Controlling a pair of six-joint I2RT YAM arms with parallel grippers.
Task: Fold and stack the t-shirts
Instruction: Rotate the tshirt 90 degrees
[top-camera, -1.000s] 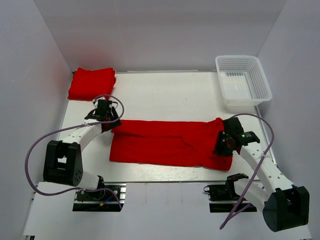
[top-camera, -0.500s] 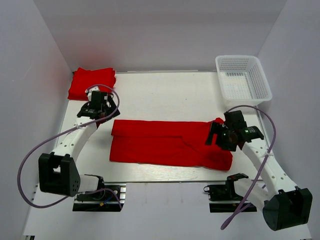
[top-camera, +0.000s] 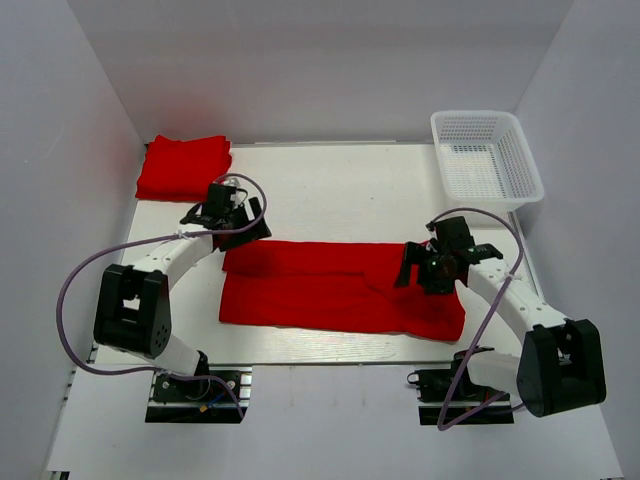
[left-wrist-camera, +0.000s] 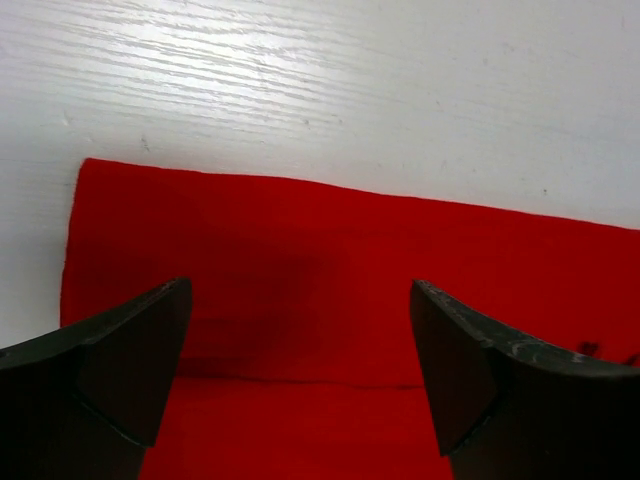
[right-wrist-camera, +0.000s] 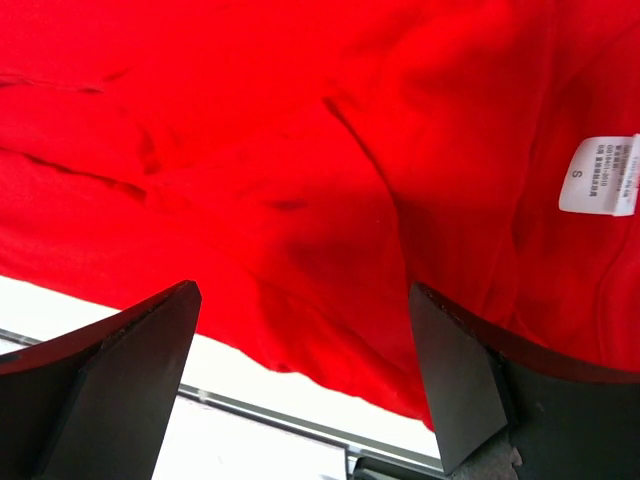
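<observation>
A: Where does the long t-shirt (top-camera: 340, 290) lie?

B: Flat on the white table (top-camera: 340, 185), mid-table, folded into a wide red band running left to right. Its right end is rumpled and thicker.

A: And the left gripper (left-wrist-camera: 300, 290)?

B: It hangs over the band's far-left corner. Its fingers are spread wide with nothing gripped between them. The wrist view shows red cloth below and bare table past the cloth's edge. The tips are clear of the cloth.

A: The right gripper (right-wrist-camera: 300, 295)?

B: It is over the band's right end, jaws likewise apart and holding nothing. Creased red cloth lies beneath it. A small white neck label (right-wrist-camera: 598, 176) sits off to one side, and a strip of table shows past the hem.

A: Any other shirts?

B: A folded red pile (top-camera: 185, 167) lies at the table's far-left corner, near the left gripper but apart from it. How many shirts are in it cannot be told.

A: What else?

B: A white mesh basket (top-camera: 487, 160) stands at the far-right corner, well apart from the shirts.
</observation>
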